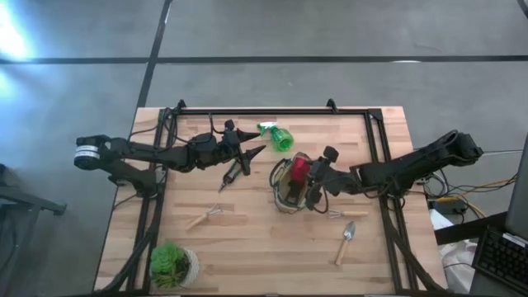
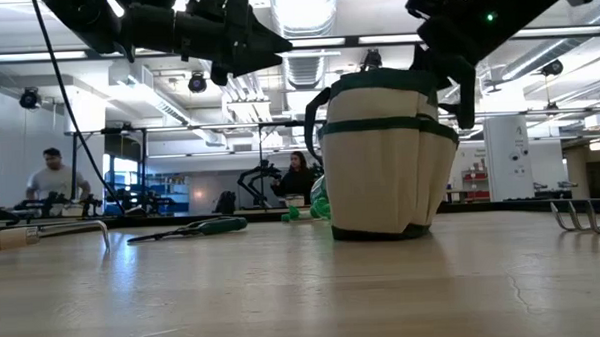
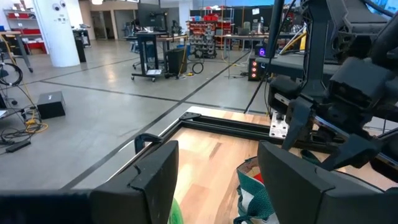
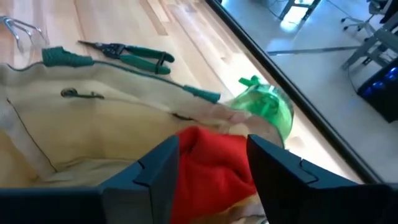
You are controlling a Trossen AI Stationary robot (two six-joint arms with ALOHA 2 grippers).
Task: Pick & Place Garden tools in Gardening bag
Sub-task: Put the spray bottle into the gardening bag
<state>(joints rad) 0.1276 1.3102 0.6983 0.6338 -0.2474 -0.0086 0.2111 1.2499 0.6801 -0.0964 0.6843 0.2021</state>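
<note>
The gardening bag (image 1: 285,191), beige with dark green trim, stands upright on the table's middle (image 2: 385,156). A red cloth item lies inside it. My right gripper (image 4: 211,155) hovers open just over the bag's mouth (image 1: 312,180), one finger on either side of the red cloth. I see no touch. My left gripper (image 1: 254,143) hangs open and level left of the bag, above the green-handled pruners (image 1: 233,173). The green spray bottle (image 1: 277,136) lies beyond the bag. A fork (image 1: 206,216), a rake (image 1: 342,214) and a trowel (image 1: 345,243) lie nearer the front.
A leafy plant in a pale pot (image 1: 172,264) stands at the near left corner. A black frame (image 1: 272,111) runs along the table's far edge and sides. Bare wood lies between the fork and the trowel. People show in the room behind.
</note>
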